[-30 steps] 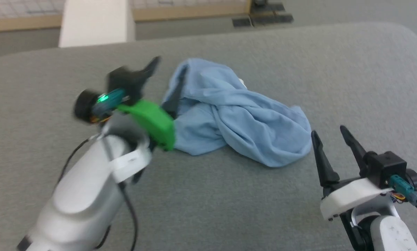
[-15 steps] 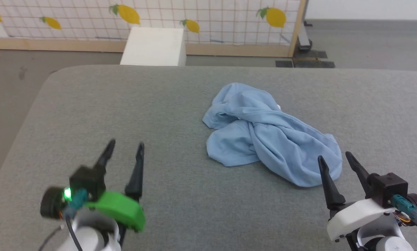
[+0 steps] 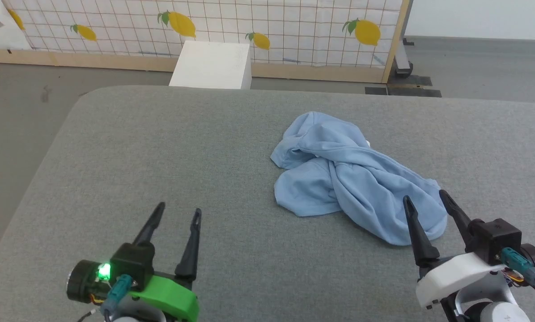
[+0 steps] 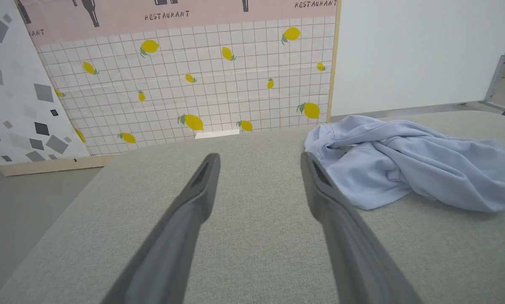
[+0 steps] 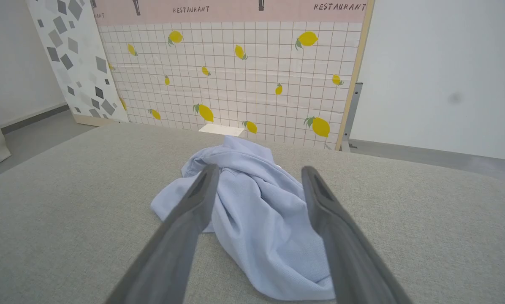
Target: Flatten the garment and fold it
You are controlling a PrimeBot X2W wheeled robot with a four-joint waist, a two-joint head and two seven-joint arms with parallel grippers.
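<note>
The light blue garment (image 3: 348, 176) lies crumpled in a twisted heap right of the middle of the grey padded table (image 3: 160, 147); its collar, buttons and logo are hidden in the folds. My left gripper (image 3: 178, 209) stands open at the lower left, well clear of the cloth, nothing between its fingers. In the left wrist view the garment (image 4: 408, 160) lies to the right of that open gripper (image 4: 259, 158). My right gripper (image 3: 424, 197) is open at the lower right, its tips over the heap's near end. The right wrist view shows the garment (image 5: 256, 211) straight ahead between the open gripper's (image 5: 259, 171) fingers.
A white box (image 3: 213, 65) stands on the floor beyond the table's far edge. Behind it runs a panel printed with lemons on a grid (image 3: 267, 27). The table's rounded left corner (image 3: 77, 103) drops off to grey floor.
My left arm has drawn back from the garment's left edge to the lower left, its gripper open. The head camera has tilted up, shifting the whole picture. The right gripper moved only a little.
</note>
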